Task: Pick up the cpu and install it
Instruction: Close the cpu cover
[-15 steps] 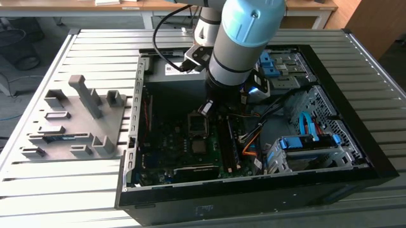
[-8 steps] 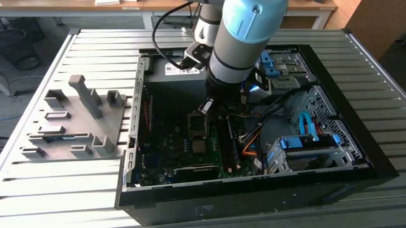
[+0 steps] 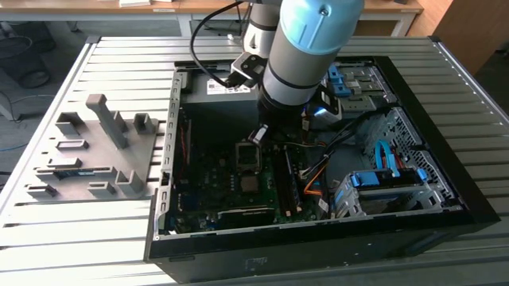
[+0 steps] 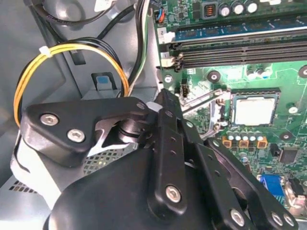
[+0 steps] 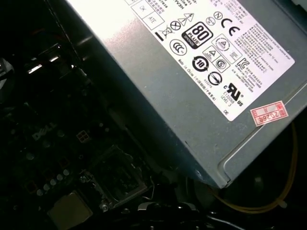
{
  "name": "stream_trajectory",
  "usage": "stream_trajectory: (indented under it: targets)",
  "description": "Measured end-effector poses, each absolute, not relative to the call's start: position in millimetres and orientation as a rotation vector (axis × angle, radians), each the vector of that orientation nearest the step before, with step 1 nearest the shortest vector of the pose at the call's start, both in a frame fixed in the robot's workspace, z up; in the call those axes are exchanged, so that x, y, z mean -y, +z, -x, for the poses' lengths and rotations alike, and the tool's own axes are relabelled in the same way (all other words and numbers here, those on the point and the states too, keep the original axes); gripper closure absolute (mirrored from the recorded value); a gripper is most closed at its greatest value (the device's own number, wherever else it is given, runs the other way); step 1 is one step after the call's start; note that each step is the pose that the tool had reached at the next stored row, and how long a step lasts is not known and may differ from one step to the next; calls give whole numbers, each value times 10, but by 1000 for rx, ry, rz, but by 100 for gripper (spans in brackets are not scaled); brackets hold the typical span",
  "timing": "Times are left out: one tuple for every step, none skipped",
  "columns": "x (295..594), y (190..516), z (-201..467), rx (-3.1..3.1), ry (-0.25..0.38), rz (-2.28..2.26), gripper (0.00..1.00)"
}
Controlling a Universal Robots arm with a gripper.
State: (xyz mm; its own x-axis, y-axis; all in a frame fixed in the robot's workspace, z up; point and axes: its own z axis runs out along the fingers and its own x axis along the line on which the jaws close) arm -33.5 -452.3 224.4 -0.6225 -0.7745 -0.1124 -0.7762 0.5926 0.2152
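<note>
The slatted metal table carries an open black computer case lying on its side, with a grey fixture plate of plastic blocks beside it toward the exterior view's left. The arm, grey with a pale blue joint cap, reaches down into the case near its far wall. Under it lies the grey power-supply box, its labelled face broad in the first wrist view, with a yellow wire curling out from below one corner. The green motherboard covers the case floor; in the second wrist view the memory slots run along it in dark rows, and a bundle of yellow and black cables loops over the grey metal next to the board.

The gripper fills the lower part of the second wrist view — black linkage arms studded with screws, tapering to a point just beside the socket's metal lever. The fingers are pressed together; nothing shows between them.

The cpu lies flat in its socket on the motherboard, pale silver top upward, a short way off the gripper tip — it shows as a pale square in the first wrist view too.
</note>
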Motion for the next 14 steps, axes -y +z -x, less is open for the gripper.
stream_trajectory:
  targets:
    - [4532,2250,335,-2796,385,1362,90]
    - [4541,2257,335,-2796,387,1361,90]
    - [4549,2265,335,-2795,389,1361,90]
    - [4556,2275,335,-2794,391,1361,90]
    - [4565,2284,335,-2793,394,1360,90]
    - [4573,2295,335,-2791,397,1360,90]
    - [4584,2304,335,-2789,402,1359,90]
    - [4595,2314,335,-2787,407,1358,90]
    - [4607,2321,335,-2784,413,1358,90]
    - [4618,2327,335,-2782,419,1357,90]
    - [4627,2330,335,-2778,426,1355,90]
    - [4631,2329,332,-2777,431,1355,90]
    - [4630,2320,318,-2779,437,1355,90]
    - [4630,2309,297,-2781,442,1355,90]
